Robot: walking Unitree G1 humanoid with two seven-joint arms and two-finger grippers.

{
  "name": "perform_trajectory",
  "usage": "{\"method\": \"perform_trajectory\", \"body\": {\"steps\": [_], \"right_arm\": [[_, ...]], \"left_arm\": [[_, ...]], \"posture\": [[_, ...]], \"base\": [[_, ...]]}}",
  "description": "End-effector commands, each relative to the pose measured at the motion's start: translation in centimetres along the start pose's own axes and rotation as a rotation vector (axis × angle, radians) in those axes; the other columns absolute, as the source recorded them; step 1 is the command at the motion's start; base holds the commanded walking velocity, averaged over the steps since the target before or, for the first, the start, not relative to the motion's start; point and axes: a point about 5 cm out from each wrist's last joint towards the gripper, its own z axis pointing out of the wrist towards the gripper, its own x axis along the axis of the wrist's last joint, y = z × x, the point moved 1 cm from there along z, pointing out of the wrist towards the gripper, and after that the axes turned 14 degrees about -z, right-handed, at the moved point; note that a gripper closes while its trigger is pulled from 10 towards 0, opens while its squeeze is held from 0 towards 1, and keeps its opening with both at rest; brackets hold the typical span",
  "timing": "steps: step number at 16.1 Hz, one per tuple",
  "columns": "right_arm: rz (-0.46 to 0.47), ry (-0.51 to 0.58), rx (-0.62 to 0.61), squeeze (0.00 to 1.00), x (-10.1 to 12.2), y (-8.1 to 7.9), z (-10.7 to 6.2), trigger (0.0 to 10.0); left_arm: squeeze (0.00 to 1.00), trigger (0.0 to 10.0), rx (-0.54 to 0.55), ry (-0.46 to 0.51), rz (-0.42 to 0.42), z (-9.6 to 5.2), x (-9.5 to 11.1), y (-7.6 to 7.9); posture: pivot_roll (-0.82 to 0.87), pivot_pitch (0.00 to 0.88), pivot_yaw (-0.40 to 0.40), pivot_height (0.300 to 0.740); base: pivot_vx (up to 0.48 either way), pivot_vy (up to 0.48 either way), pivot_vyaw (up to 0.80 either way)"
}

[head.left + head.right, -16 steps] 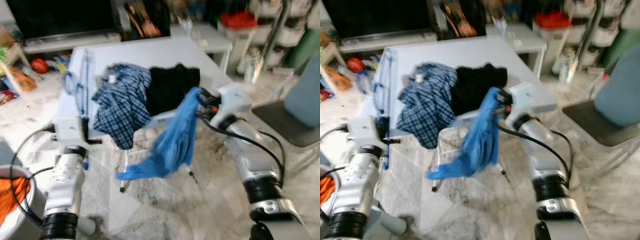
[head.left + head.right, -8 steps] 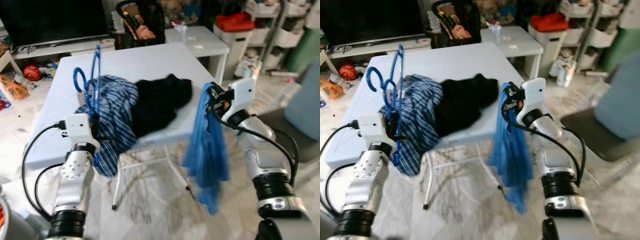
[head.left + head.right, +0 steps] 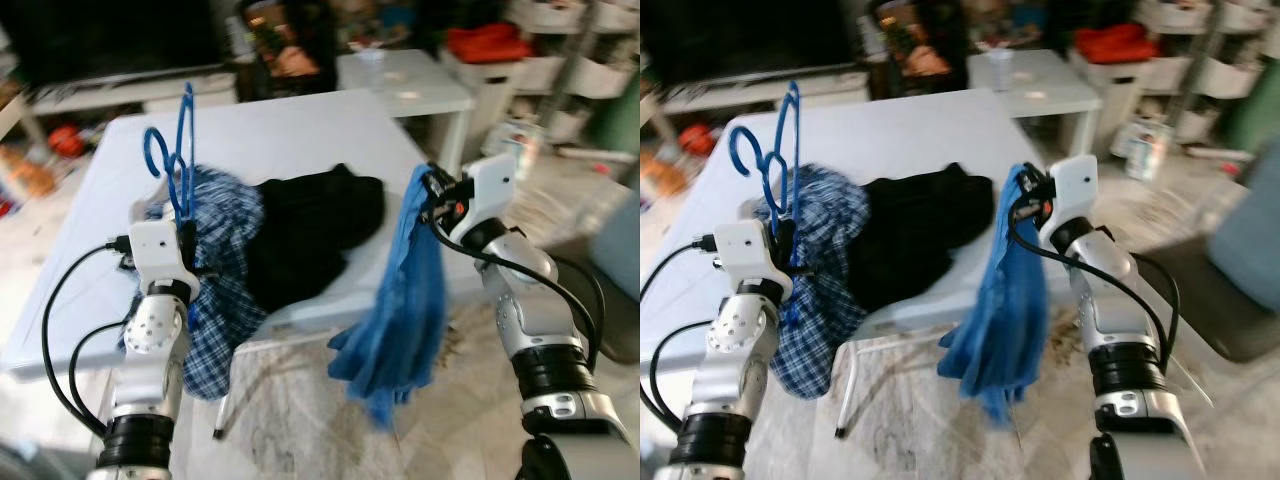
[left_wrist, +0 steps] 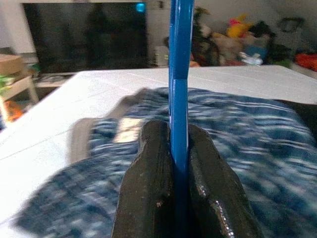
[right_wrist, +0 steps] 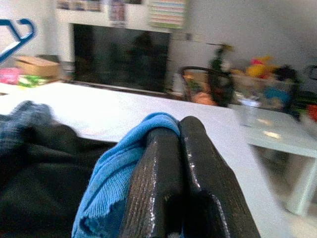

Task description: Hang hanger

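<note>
A blue plastic hanger point(image 3: 180, 150) stands upright over the left side of the white table point(image 3: 290, 125), its hook pointing left. My left gripper point(image 3: 185, 232) is shut on the hanger's lower bar, seen close in the left wrist view point(image 4: 178, 148). My right gripper point(image 3: 432, 192) is shut on the top of a blue shirt point(image 3: 400, 310), which hangs down past the table's near right corner. In the right wrist view the fingers point(image 5: 173, 168) pinch a fold of the blue cloth point(image 5: 119, 183). A blue checked shirt point(image 3: 215, 260) and a black garment point(image 3: 315, 235) lie on the table between my arms.
A smaller white table point(image 3: 405, 80) stands behind on the right, with shelves of bins point(image 3: 560, 50) beyond it. A dark television point(image 3: 110, 35) on a low stand lines the back wall. Marble floor point(image 3: 290, 430) lies below the table's near edge.
The camera has shifted. The blue shirt has swung, its lower part bunching to the left. The hanger stays upright in my left gripper and the right gripper keeps its hold.
</note>
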Motion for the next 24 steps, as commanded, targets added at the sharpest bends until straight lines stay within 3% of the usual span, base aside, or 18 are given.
{"method": "perform_trajectory", "body": {"steps": [1, 9, 12, 13, 15, 18, 20, 21, 22, 23, 24], "right_arm": [[-0.013, 0.053, 0.029, 0.00, 1.3, -0.8, 0.8, 0.0], [0.016, 0.041, 0.020, 0.00, 1.1, -0.7, 0.9, 0.0], [0.029, 0.043, 0.031, 0.00, 1.4, -0.9, 1.5, 0.0], [0.043, 0.057, 0.048, 0.00, 2.1, -1.3, 2.4, 0.0], [0.079, 0.077, 0.045, 0.00, 3.7, -1.3, 4.7, 0.0], [0.204, 0.106, -0.019, 0.00, 8.3, -0.9, 9.1, 0.0], [0.183, 0.138, -0.053, 0.00, 10.7, -0.3, 10.2, 0.0], [0.189, 0.193, -0.139, 0.00, 14.6, 1.6, 11.2, 0.0], [0.184, 0.208, -0.164, 0.00, 15.7, 2.2, 11.3, 0.0], [0.173, 0.223, -0.192, 0.00, 16.7, 2.9, 11.3, 0.8], [0.158, 0.250, -0.236, 0.00, 18.3, 4.0, 11.2, 0.5]], "left_arm": [[0.00, 10.0, 0.054, -0.020, 0.023, -0.4, -0.4, -1.3], [0.00, 10.0, 0.060, -0.034, 0.025, -0.6, -0.7, -1.1], [0.00, 10.0, 0.046, -0.035, 0.011, -0.5, -0.6, -1.1], [0.00, 10.0, 0.041, -0.038, 0.004, -0.5, -0.7, -1.0], [0.00, 10.0, 0.035, -0.041, -0.002, -0.5, -0.8, -0.8], [0.00, 10.0, 0.027, -0.055, -0.019, -0.9, -1.3, -0.4], [0.00, 10.0, 0.026, -0.061, -0.022, -1.1, -1.5, -0.2], [0.00, 10.0, 0.023, -0.065, -0.018, -1.2, -1.4, -0.1], [0.00, 10.0, 0.023, -0.064, -0.015, -1.3, -1.4, -0.1], [0.00, 10.0, 0.023, -0.062, -0.012, -1.2, -1.3, -0.2], [0.00, 10.0, 0.030, -0.055, -0.006, -1.2, -1.0, -0.4]], "posture": [[-0.09, 0.000, 0.033, 0.740], [-0.09, 0.000, 0.031, 0.740], [-0.09, 0.000, 0.026, 0.740], [-0.09, 0.000, 0.022, 0.740], [-0.08, 0.000, 0.011, 0.740], [-0.06, 0.000, -0.011, 0.740], [-0.04, 0.000, -0.023, 0.740], [-0.02, 0.000, -0.031, 0.740], [-0.01, 0.000, -0.037, 0.740], [-0.01, 0.000, -0.042, 0.740], [0.00, 0.000, -0.048, 0.740]], "base": [[0.000, 0.000, 0.80], [0.000, 0.000, 0.37], [0.000, 0.000, 0.00], [0.000, 0.000, 0.00], [0.000, 0.000, 0.00], [0.000, 0.000, 0.00], [0.000, 0.000, 0.00], [0.000, 0.000, 0.00], [0.000, 0.000, 0.00], [0.000, 0.000, 0.00], [0.000, 0.000, 0.00]]}}
